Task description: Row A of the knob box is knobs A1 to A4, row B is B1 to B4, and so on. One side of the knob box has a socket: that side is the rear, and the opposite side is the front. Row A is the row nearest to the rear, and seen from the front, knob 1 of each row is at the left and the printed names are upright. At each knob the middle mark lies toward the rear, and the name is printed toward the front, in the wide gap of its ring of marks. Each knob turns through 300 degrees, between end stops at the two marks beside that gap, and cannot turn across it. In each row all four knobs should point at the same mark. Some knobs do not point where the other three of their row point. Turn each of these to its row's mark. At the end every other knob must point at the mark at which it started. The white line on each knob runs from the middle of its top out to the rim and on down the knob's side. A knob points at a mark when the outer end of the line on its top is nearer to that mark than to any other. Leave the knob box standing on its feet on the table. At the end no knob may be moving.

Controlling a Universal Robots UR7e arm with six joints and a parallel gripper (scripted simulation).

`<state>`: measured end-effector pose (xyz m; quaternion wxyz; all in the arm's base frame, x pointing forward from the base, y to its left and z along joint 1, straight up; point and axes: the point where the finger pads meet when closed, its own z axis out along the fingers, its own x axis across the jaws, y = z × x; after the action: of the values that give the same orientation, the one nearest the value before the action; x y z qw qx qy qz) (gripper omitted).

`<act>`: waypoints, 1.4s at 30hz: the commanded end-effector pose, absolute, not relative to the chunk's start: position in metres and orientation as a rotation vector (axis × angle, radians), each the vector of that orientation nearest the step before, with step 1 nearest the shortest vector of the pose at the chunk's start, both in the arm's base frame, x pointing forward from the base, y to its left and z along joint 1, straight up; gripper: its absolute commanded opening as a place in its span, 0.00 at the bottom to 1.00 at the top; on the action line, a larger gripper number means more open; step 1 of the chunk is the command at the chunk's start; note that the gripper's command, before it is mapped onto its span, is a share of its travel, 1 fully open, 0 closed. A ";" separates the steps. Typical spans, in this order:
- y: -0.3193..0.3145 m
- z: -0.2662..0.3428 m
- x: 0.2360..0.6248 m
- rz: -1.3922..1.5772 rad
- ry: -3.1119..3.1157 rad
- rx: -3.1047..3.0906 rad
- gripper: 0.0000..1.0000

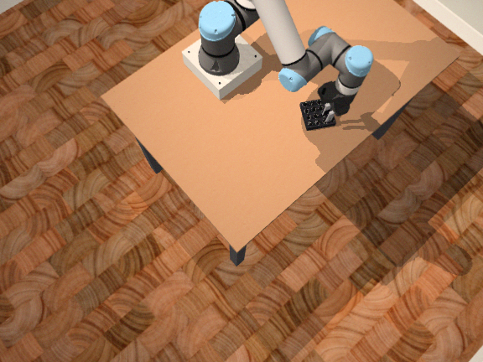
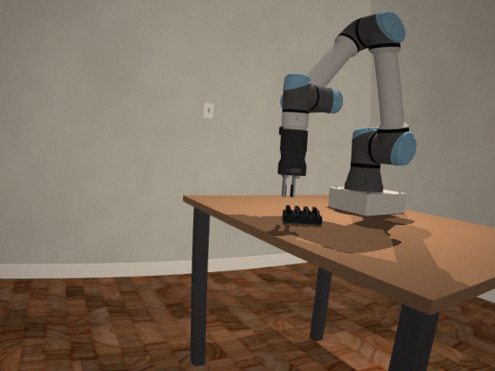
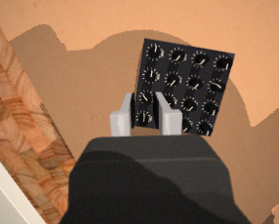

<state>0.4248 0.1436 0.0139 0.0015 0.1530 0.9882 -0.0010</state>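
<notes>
On a tan table [image 1: 218,142] [image 2: 258,208] [image 3: 254,29], just above a black knob box [image 1: 309,126] [image 2: 302,220] [image 3: 187,88], hanging downward with gripper [image 1: 328,113] [image 2: 288,196] [image 3: 143,103] fingers partly spread, nothing pinched between them.
</notes>
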 end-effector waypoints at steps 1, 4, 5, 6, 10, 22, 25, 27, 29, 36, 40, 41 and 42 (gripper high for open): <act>0.141 0.015 0.427 0.001 3.122 0.315 0.46; 0.140 0.016 0.428 0.000 3.132 0.185 0.46; 0.139 0.016 0.428 0.000 3.135 0.139 0.46; 0.139 0.016 0.429 0.000 3.136 0.091 0.46; 0.137 0.017 0.430 0.000 3.137 -0.066 0.46; 0.135 0.019 0.434 -0.001 3.097 -0.506 0.46; 0.135 0.020 0.435 -0.001 3.075 -0.623 0.46; 0.134 0.020 0.436 -0.001 3.058 -0.701 0.46; 0.134 0.021 0.436 -0.002 3.040 -0.778 0.46; 0.134 0.022 0.438 -0.002 2.969 -1.014 0.46; 0.135 0.022 0.438 -0.002 2.914 -1.164 0.46; 0.135 0.023 0.439 -0.002 2.899 -1.201 0.46; 0.135 0.023 0.439 -0.003 2.884 -1.238 0.46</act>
<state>0.4373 0.1346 0.0215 0.0005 -0.3334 0.9428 -0.0033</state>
